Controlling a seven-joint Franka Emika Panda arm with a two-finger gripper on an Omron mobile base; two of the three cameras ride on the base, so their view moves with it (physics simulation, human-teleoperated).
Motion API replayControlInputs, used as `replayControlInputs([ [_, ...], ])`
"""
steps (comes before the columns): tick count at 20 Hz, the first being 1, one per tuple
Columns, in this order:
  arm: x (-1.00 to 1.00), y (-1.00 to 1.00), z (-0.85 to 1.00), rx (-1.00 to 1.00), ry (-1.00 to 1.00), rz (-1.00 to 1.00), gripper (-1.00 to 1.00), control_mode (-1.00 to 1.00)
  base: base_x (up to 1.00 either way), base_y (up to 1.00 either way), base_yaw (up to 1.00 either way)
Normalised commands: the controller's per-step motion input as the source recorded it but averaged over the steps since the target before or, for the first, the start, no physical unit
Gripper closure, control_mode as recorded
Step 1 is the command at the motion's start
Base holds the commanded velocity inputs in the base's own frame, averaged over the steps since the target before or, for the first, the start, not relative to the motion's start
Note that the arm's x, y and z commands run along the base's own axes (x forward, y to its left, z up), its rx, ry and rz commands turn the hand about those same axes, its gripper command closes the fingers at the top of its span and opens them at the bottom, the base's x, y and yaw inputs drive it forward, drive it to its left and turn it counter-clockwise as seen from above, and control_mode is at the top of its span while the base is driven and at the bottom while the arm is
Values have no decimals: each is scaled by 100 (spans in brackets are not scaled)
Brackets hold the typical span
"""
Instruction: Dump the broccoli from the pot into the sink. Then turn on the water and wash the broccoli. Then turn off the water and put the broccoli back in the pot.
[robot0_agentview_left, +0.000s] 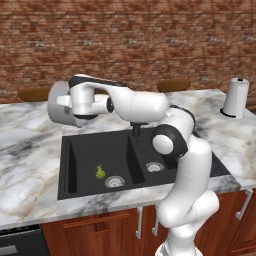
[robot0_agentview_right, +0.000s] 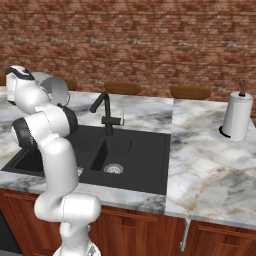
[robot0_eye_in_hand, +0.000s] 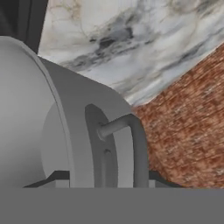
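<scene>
**Trainee:** Where do I stand right now?

**Coach:** Your gripper (robot0_agentview_left: 75, 111) is clamped on the rim of the pot (robot0_agentview_left: 59, 105), holding it tipped on its side in the air over the counter's marble top (robot0_agentview_left: 30, 145), just off the left edge of the sink (robot0_agentview_left: 80, 192). In the hand view you can see the pot's wall and one loop handle (robot0_eye_in_hand: 131, 144) close up, with the jaws set wide across the rim and handle.

**Trainee:** And the broccoli?

**Coach:** The broccoli (robot0_agentview_left: 100, 172) lies on the floor of the larger basin, just beside the round drain (robot0_agentview_left: 114, 181). So I'd judge the dump done.

**Trainee:** What next, then?

**Coach:** Set the pot down upright on the marble beside the sink, within easy reach for later. Level it before you let go, or it may roll. Then go for the black faucet (robot0_agentview_right: 103, 114), behind the divider between the basins, and keep your elbow clear of it.
</scene>
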Motion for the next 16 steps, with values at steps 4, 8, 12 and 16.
replayControlInputs([
  [4,0,19,6,-29,0,10,100,-100,0,0,0],
  [8,-4,7,26,-25,-7,7,100,-100,0,0,0],
  [12,-7,0,46,-18,-14,4,100,-100,0,0,0],
  [16,-1,0,50,-12,-10,1,100,-100,0,0,0],
])
